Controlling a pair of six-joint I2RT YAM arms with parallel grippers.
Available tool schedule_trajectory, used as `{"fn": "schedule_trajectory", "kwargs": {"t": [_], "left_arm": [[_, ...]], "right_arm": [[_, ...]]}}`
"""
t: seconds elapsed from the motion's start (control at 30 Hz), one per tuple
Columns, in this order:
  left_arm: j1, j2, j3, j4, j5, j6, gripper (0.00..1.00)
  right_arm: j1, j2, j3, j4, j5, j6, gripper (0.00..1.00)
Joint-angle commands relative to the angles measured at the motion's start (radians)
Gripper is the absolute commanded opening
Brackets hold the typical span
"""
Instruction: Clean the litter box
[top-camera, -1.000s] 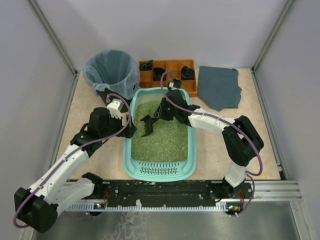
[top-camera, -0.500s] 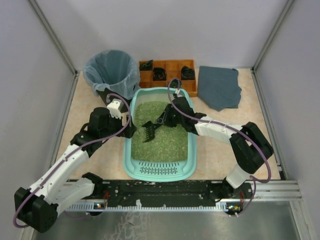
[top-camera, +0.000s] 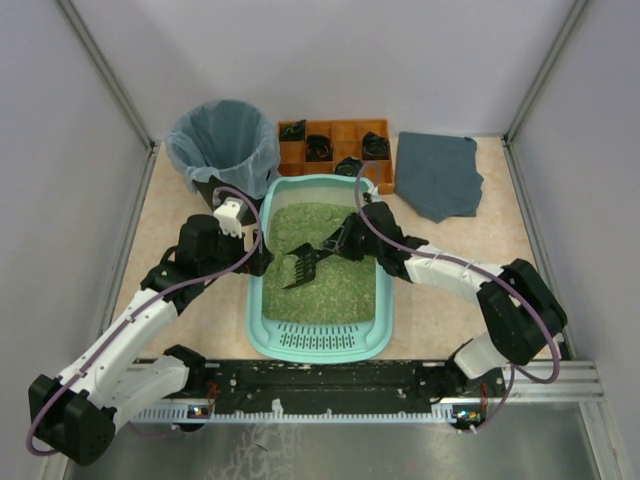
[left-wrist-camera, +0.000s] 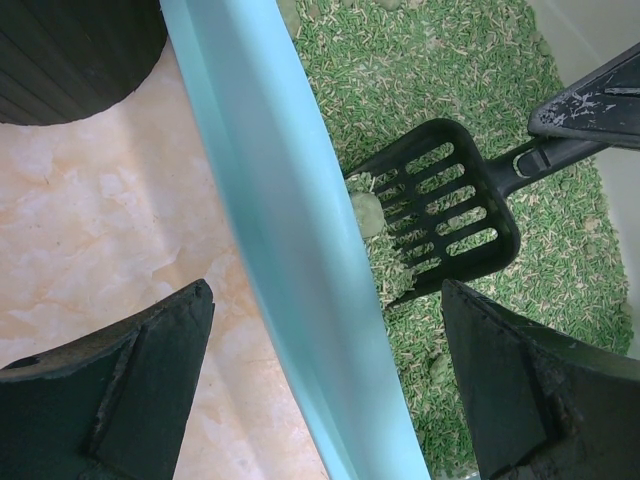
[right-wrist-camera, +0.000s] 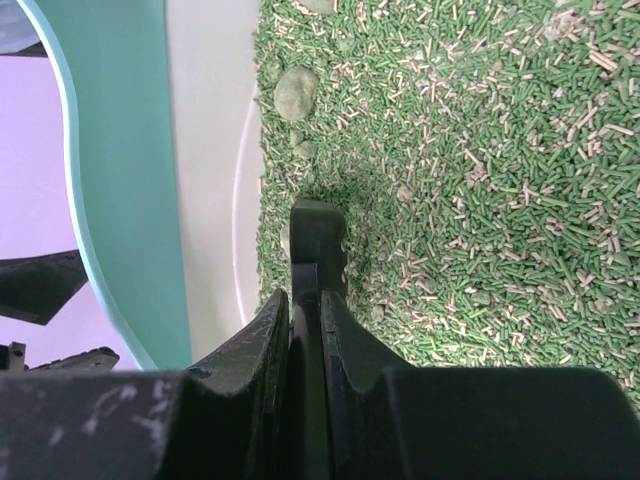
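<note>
While both arms reach in from the near edge, the pale marbled counter (top-camera: 420, 320) carries everything. Biggest on it is the litter box (top-camera: 320, 340), sitting in the middle between the two arms: a smooth light-teal plastic tray, rectangular with rounded corners, a slotted lip at its near end and a bed of green granular litter flecked with paler bits. Behind its left corner stands a ribbed black bin (top-camera: 200, 160) lined with a thin, bluish, crinkled bag. A dark grey cloth (top-camera: 438, 175) lies flat at the back right, and an orange compartmented tray (top-camera: 345, 131) sits just behind the box.

The left gripper (top-camera: 258, 258) hangs over the box's left wall with its jaws spread wide, one finger (left-wrist-camera: 150, 370) above the counter and the other above the litter, holding nothing. The right gripper (top-camera: 345, 243) has its jaws clamped on the handle of a black slotted plastic scoop (top-camera: 303, 264), whose blade rests tilted into the litter near the left wall. A small rounded lump (left-wrist-camera: 365, 213), coated in litter, lies just beside the scoop's front edge.
</note>
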Motion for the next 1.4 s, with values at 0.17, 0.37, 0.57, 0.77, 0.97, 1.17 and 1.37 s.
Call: {"fn": "schedule_trajectory", "kwargs": {"t": [0.17,0.37,0.57,0.77,0.97,1.17,1.37], "left_arm": [[-0.003,-0.006,-0.007,0.025,0.014,0.014,1.00],[-0.003,-0.012,-0.009,0.025,0.008,0.013,1.00],[-0.003,-0.016,-0.009,0.025,0.005,0.013,1.00],[-0.004,-0.018,-0.009,0.025,0.003,0.013,1.00],[-0.003,-0.019,-0.010,0.023,-0.002,0.013,1.00],[-0.004,-0.021,-0.009,0.025,0.002,0.014,1.00],[-0.002,-0.015,-0.009,0.028,0.011,0.013,1.00]], "right_arm": [[-0.023,-0.089,-0.034,0.131,-0.015,0.061,0.00],[-0.036,-0.140,-0.053,0.140,-0.017,0.080,0.00],[-0.051,-0.204,-0.058,0.101,-0.011,0.084,0.00],[-0.080,-0.304,-0.096,0.066,-0.019,0.083,0.00],[-0.194,-0.439,-0.177,0.056,-0.143,0.088,0.00],[-0.291,-0.605,-0.302,0.071,-0.122,0.162,0.00],[-0.303,-0.586,-0.385,0.293,-0.243,0.275,0.00]]}}
